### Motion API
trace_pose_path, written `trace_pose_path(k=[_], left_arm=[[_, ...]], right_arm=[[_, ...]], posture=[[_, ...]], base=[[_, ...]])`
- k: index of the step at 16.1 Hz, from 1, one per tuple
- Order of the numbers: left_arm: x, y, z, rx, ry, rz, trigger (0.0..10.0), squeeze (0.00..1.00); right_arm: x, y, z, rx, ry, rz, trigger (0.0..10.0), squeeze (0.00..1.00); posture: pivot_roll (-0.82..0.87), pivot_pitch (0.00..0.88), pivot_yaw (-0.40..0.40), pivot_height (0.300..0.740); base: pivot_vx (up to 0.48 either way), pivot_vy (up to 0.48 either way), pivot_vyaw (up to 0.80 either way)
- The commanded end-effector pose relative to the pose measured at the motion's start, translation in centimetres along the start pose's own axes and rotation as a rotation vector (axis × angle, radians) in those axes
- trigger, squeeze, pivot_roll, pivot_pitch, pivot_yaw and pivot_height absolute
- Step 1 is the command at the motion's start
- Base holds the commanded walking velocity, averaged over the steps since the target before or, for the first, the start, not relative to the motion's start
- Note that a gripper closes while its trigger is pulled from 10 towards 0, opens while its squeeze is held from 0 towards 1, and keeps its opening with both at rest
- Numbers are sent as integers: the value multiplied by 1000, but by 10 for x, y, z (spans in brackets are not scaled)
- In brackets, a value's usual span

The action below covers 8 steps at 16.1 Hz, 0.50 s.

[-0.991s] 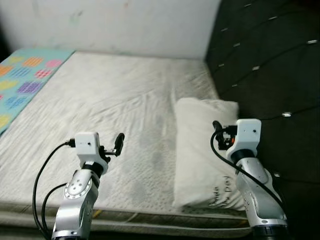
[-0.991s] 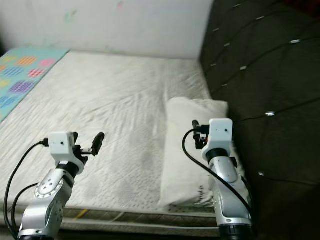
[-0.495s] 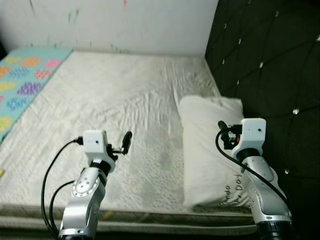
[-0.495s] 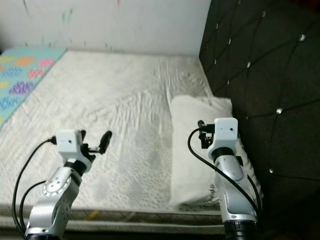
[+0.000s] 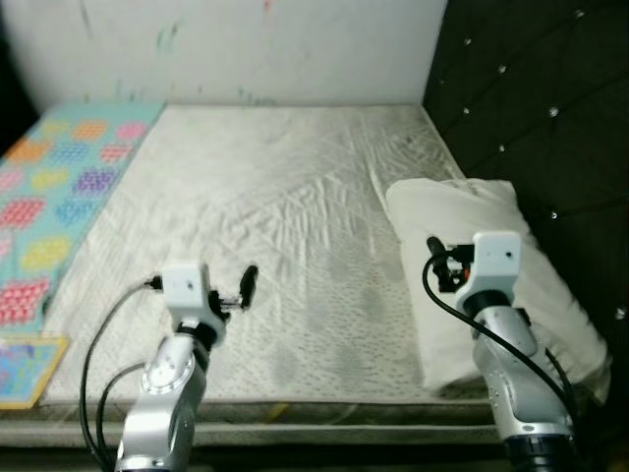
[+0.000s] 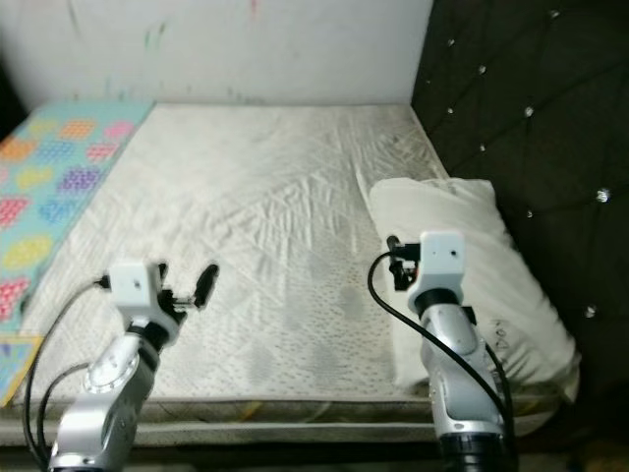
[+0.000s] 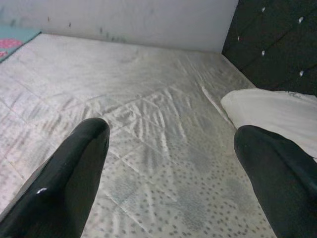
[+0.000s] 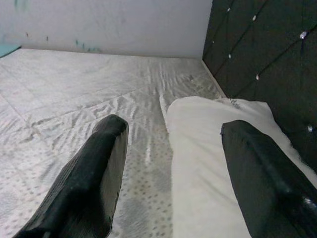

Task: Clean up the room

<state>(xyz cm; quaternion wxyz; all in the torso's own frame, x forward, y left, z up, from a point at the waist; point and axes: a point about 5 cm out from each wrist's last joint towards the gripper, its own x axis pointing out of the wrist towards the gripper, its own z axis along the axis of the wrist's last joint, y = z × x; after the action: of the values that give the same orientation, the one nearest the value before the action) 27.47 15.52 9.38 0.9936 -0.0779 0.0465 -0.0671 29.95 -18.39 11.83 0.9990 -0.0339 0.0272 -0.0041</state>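
White mattress (image 5: 265, 216) meets dark headboard (image 5: 531, 88). Pillow (image 5: 482, 265) lies beneath and ahead of the right fingers (image 8: 257, 183). Both grippers, left (image 5: 246, 285) and right (image 5: 432, 258), spread, empty. Pillow: soft, light; pinch near edge.
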Motion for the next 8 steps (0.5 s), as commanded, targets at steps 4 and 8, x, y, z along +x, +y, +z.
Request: trace_pose_path(k=[4,8], left_arm=[[-4,9,5,27,-15,32,10000,0],[-20,27,8,29,-35,108,10000,0]], right_arm=[[0,18,6,63,-9,106,10000,0],[-20,20,-2,48,23,149,10000,0]], posture=[[-141,0,-8,740],[-139,0,-11,740]], base=[[0,316,0],[0,0,0]])
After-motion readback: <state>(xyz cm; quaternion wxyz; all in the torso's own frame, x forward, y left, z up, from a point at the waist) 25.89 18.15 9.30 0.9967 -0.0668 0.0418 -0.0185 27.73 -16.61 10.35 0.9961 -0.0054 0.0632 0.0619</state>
